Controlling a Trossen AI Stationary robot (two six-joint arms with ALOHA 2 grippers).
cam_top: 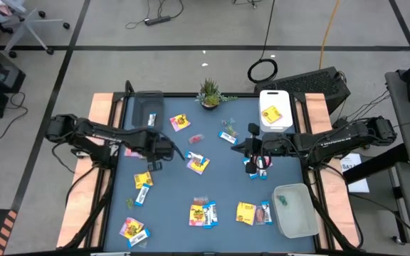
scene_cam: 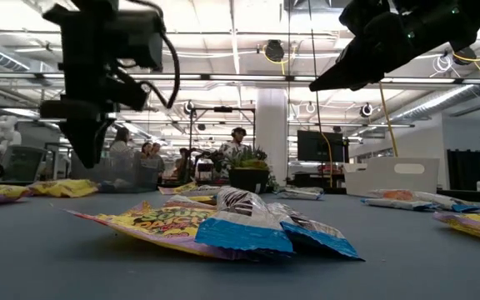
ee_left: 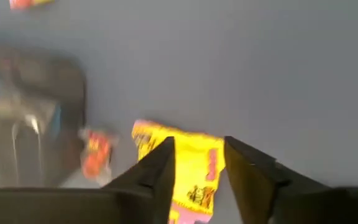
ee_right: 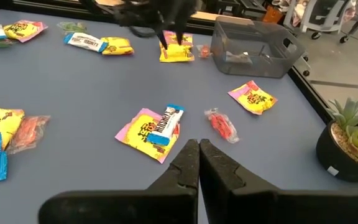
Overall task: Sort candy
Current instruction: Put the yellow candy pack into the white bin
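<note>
Left claw (ee_left: 194, 168) apart over yellow packet (ee_left: 194, 165) | dark bin (cam_top: 146, 110) near | right claw (ee_right: 197, 158) together above table (cam_top: 212, 178) | potted plant (cam_top: 209, 92) at far edge | packet print blurred

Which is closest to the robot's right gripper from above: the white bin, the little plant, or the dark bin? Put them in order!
From the right gripper in the high view:
1. White bin, just beyond it at the table's far edge.
2. Little plant, far edge, middle.
3. Dark bin, far left, by the left arm.
</note>
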